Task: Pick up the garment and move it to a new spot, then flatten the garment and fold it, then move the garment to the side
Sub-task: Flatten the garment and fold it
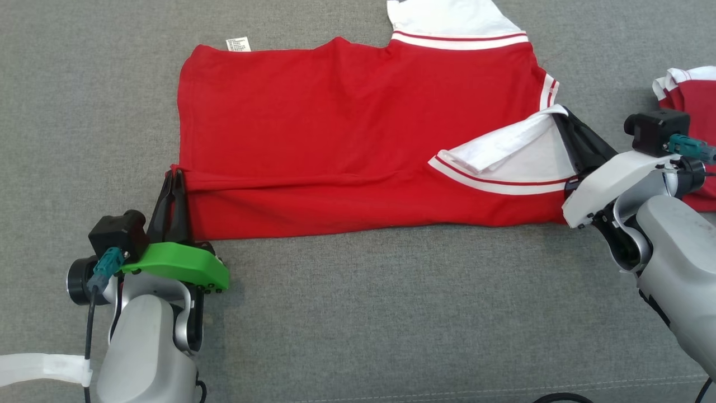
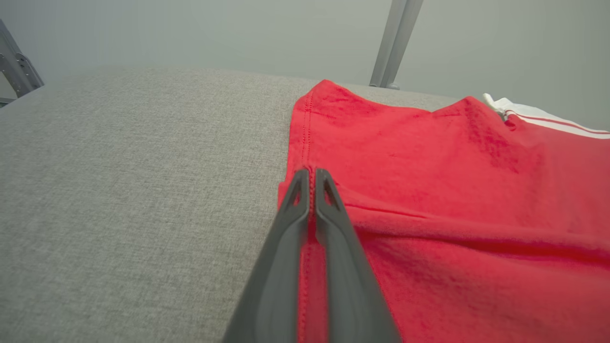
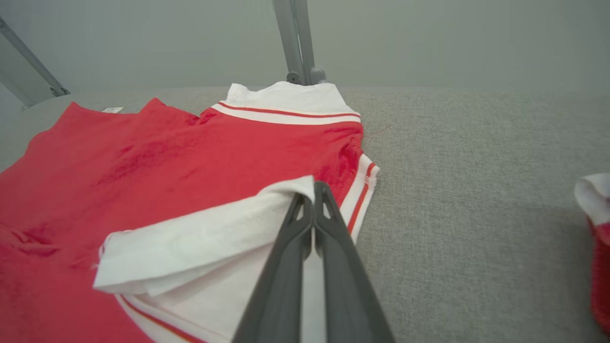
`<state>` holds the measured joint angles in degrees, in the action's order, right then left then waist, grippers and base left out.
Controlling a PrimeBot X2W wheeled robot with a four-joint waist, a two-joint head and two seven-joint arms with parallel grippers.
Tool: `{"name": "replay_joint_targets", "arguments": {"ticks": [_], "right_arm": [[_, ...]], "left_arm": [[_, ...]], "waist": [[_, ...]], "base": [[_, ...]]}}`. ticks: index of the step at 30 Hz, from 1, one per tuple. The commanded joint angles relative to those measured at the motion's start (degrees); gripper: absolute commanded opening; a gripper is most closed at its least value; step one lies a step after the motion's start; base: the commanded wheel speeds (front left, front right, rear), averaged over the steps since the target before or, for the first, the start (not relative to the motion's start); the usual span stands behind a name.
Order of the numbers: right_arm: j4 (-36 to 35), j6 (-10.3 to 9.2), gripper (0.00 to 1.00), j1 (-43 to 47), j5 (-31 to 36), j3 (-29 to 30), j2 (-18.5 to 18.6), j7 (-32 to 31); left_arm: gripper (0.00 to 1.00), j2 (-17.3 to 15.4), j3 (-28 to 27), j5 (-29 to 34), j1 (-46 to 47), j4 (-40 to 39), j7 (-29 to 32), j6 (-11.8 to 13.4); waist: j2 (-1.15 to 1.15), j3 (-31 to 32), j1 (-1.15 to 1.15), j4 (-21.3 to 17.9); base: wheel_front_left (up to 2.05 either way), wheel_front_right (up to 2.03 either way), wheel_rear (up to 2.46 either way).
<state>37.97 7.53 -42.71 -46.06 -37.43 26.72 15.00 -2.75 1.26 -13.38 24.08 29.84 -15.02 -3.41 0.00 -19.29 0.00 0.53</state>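
The garment (image 1: 347, 123) is a red shirt with white, red-striped sleeves, lying spread on the grey cloth surface with its near edge folded over. My left gripper (image 1: 174, 180) is shut on the red hem corner at the fold's left end; in the left wrist view the hem (image 2: 310, 190) runs between the two dark fingers of that gripper (image 2: 310, 172). At the right end, my right gripper (image 1: 561, 112) is shut on the white sleeve (image 1: 503, 148). In the right wrist view this gripper (image 3: 314, 186) pinches the white sleeve cloth (image 3: 214, 233).
A second red and white garment (image 1: 691, 101) lies at the right edge of the surface, behind my right wrist. Metal frame posts (image 3: 298, 43) stand beyond the far edge. Bare grey cloth (image 1: 391, 313) stretches in front of the shirt.
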Motion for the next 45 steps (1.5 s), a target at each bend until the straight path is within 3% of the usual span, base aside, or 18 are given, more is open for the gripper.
{"name": "replay_joint_targets", "arguments": {"ticks": [1,5,6,7,8,18,26,39,40,41,42,45], "right_arm": [[0.53,-0.09,0.00,-0.63,0.46,0.41,-0.21,0.22],[1.79,-0.09,0.00,-1.18,1.66,1.86,-1.08,0.22],[1.91,-0.09,0.13,-1.48,2.06,3.04,-1.34,0.23],[1.95,-0.09,0.82,-1.47,2.72,4.15,-1.68,0.22],[2.04,-0.09,1.00,-1.37,3.51,5.42,-2.01,0.22],[-3.41,-0.09,1.00,8.89,10.34,17.17,-4.94,0.18],[-5.11,-0.09,1.00,19.10,9.20,16.94,-6.66,0.19],[1.24,-0.09,1.00,18.34,7.52,18.50,-8.90,0.18],[1.68,-0.09,0.81,18.14,7.67,18.45,-9.07,0.17],[2.19,-0.08,0.32,18.20,7.82,17.92,-9.25,0.06],[2.64,-0.07,0.00,18.44,7.69,17.31,-9.41,0.04],[2.42,-0.07,0.00,18.41,7.24,17.41,-8.80,0.05]], "left_arm": [[0.00,-0.31,0.00,0.00,0.79,-0.16,-0.17,0.63],[0.00,-0.32,0.46,0.36,1.11,0.87,-0.17,0.65],[0.26,-0.30,0.45,0.28,1.22,0.97,-0.17,0.73],[0.83,-0.31,0.32,-0.08,1.28,1.00,-0.17,0.78],[1.00,-0.32,0.18,-0.37,1.23,1.00,-0.18,0.89],[1.00,-0.28,0.80,-2.25,-4.78,-2.78,-0.17,2.03],[1.00,-0.29,0.50,-3.23,-10.00,-4.69,-0.18,2.49],[1.00,-0.30,3.11,-3.10,-9.33,-4.40,-0.18,2.43],[1.00,-0.31,3.08,-3.00,-9.51,-4.46,-0.18,2.42],[1.00,-0.30,3.01,-2.95,-9.69,-4.47,-0.18,2.36],[1.00,-0.30,2.96,-2.95,-9.85,-4.45,-0.18,2.33],[1.00,-0.30,2.72,-3.52,-10.19,-4.01,-0.18,1.65]], "waist": [[0.00,-0.21,0.00,0.18],[0.00,-0.24,0.00,-0.13],[0.00,-0.29,0.00,-0.23],[0.00,-0.32,0.00,-0.31],[0.00,-0.31,0.00,-0.40],[0.00,2.59,0.00,-0.56],[0.00,3.52,0.00,-0.90],[0.00,3.05,0.00,1.11],[0.00,3.13,0.00,1.23],[0.00,3.20,0.00,1.32],[0.00,3.27,0.00,1.39],[0.00,3.49,0.00,1.45]], "base": [[0.00,0.00,0.00],[0.00,0.00,0.00],[0.00,0.00,0.00],[0.00,0.00,0.00],[0.00,0.00,0.00],[0.00,0.00,0.00],[0.00,0.00,0.00],[0.00,0.00,0.00],[0.00,0.00,0.00],[0.00,0.00,0.00],[0.00,0.00,0.00],[0.00,0.00,0.00]]}}
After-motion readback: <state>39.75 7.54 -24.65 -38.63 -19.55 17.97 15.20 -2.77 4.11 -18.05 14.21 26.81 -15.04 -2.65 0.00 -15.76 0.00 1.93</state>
